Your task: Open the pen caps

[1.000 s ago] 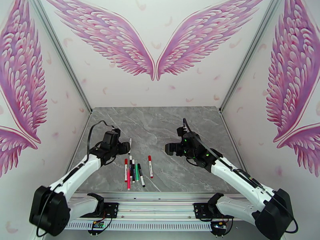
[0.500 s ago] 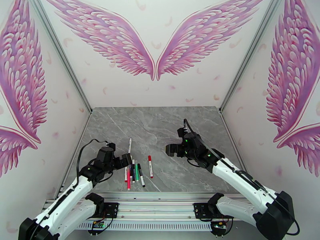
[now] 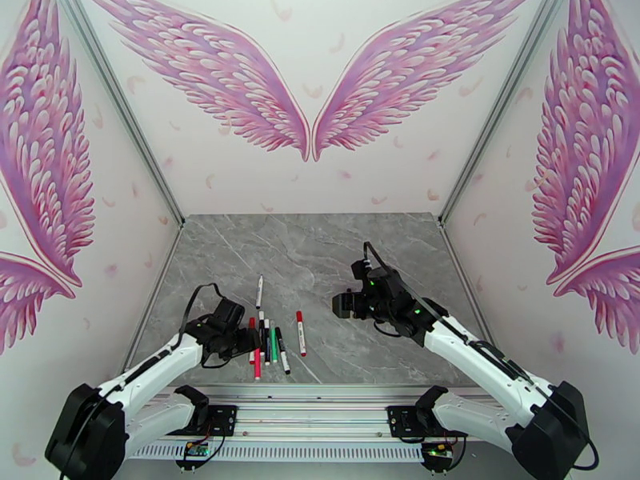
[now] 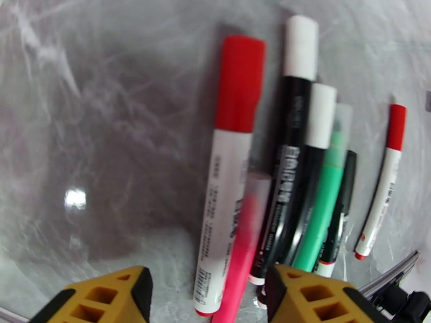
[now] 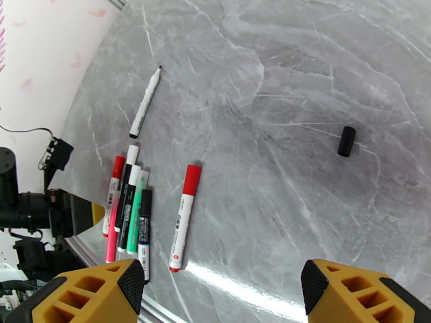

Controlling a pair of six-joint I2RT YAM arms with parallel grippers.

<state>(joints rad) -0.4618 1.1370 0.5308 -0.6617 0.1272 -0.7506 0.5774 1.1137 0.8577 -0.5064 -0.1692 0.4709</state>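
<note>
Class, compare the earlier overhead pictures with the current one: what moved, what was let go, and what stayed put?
The left end effector let go of the uncapped pen, now lying on the table beyond the pen cluster, then drew back toward the near edge and sits open over the cluster. The right end effector, the cluster and the lone red pen barely moved.
</note>
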